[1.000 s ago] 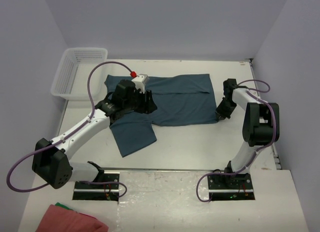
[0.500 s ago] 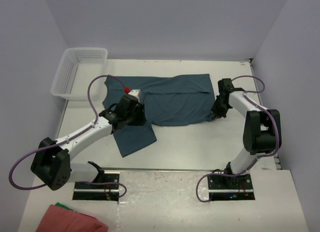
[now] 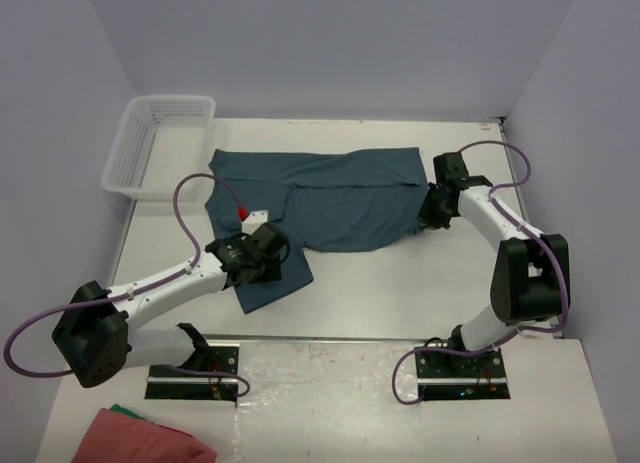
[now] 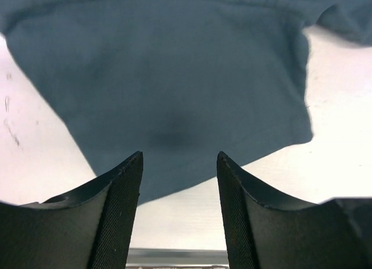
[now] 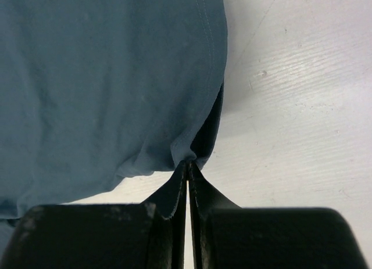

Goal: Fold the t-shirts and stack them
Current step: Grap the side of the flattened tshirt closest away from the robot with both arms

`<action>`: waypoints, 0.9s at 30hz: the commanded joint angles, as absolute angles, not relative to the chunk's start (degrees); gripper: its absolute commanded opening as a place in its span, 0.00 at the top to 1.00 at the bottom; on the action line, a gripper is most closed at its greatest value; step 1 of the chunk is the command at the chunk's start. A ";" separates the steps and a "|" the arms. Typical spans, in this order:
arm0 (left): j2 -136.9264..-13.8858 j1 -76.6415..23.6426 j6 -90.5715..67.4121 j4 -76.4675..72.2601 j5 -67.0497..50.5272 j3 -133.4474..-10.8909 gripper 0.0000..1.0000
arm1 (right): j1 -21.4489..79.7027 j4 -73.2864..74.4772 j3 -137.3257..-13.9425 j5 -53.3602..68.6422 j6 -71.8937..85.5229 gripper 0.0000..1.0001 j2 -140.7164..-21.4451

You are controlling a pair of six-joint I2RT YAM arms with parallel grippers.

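A dark teal-blue short-sleeved t-shirt [image 3: 345, 198] of soft plain fabric was seen lying on the white surface [image 3: 400, 283], stretched across the middle of the overhead view, with one part of it reaching down toward the lower left of the frame. The right gripper [image 3: 432, 211] was found at the cloth's right-hand edge; in the right wrist view its jaws were pressed together, with a corner of the hem pinched between them and lifted slightly off the surface. The left gripper [image 3: 262, 253] was positioned over the lower-left part of the t-shirt; in the left wrist view its jaws were seen parted, with nothing between them and the flat blue fabric below. A white plastic mesh basket [image 3: 160, 133] was set in the upper left, right beside the t-shirt, and a pink-red cloth [image 3: 140, 438] lay at the bottom left edge. The step in hand was judged to be the next fold, of the near side, only half prepared, since one edge alone was gripped. The next move was judged to call for the left gripper to be lowered and closed on the near edge of the fabric, so that both sides could be carried over together.
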State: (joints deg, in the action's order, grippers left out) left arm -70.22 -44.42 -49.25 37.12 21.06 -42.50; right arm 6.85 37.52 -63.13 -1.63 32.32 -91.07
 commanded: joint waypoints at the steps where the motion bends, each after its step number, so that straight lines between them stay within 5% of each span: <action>1: -72.06 -47.81 -58.70 44.81 27.42 -43.07 0.46 | 7.12 35.68 -62.58 -0.35 31.99 1.00 -90.35; 27: -76.71 -50.45 -70.23 52.38 21.19 -39.90 0.53 | 7.21 35.95 -62.23 2.20 31.38 1.00 -87.37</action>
State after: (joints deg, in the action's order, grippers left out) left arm -74.48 -50.76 -68.45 51.13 22.52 -38.04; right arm 6.85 36.34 -61.84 1.10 31.90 -90.39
